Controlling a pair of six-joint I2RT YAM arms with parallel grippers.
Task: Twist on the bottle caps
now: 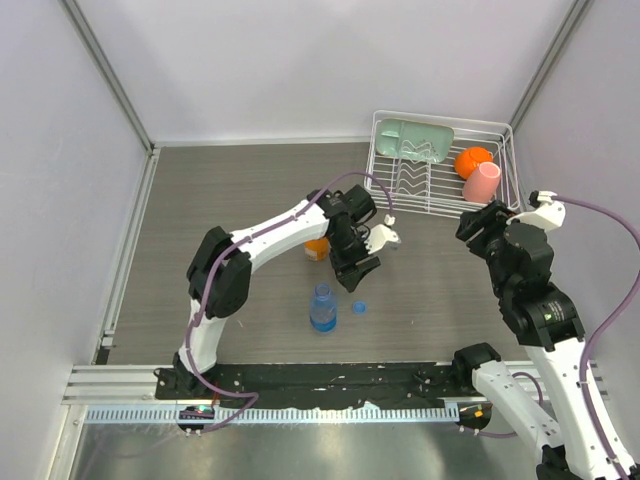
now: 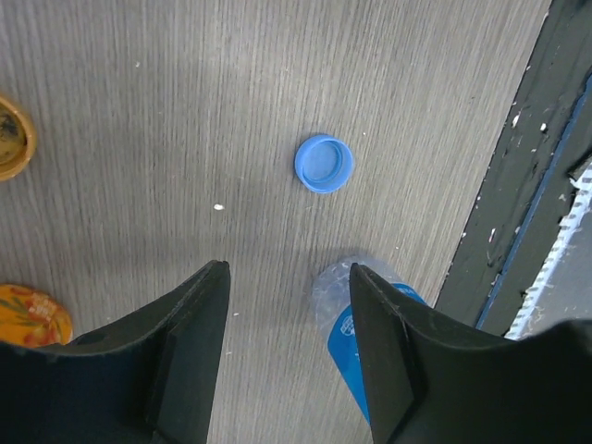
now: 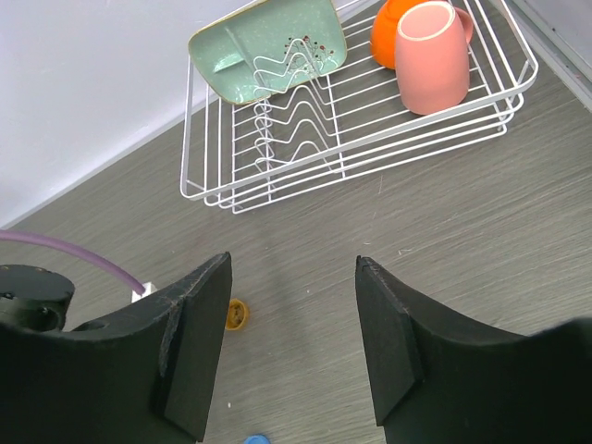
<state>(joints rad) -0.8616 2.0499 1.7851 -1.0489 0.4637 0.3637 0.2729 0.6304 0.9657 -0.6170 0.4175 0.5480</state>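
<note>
Open table runs left and back to the walls, while the wire dish rack fills the far right corner, holding a green plate, a pink cup and an orange cup. Mid-table the clear bottle stands uncapped, the blue cap lying just beside it, and the squat orange bottle sits close behind with the orange cap loose nearby. The left arm stretches over the bottles, left jaws apart and empty above the blue cap, and the right arm hangs near the right edge, right jaws apart, holding nothing.
</note>
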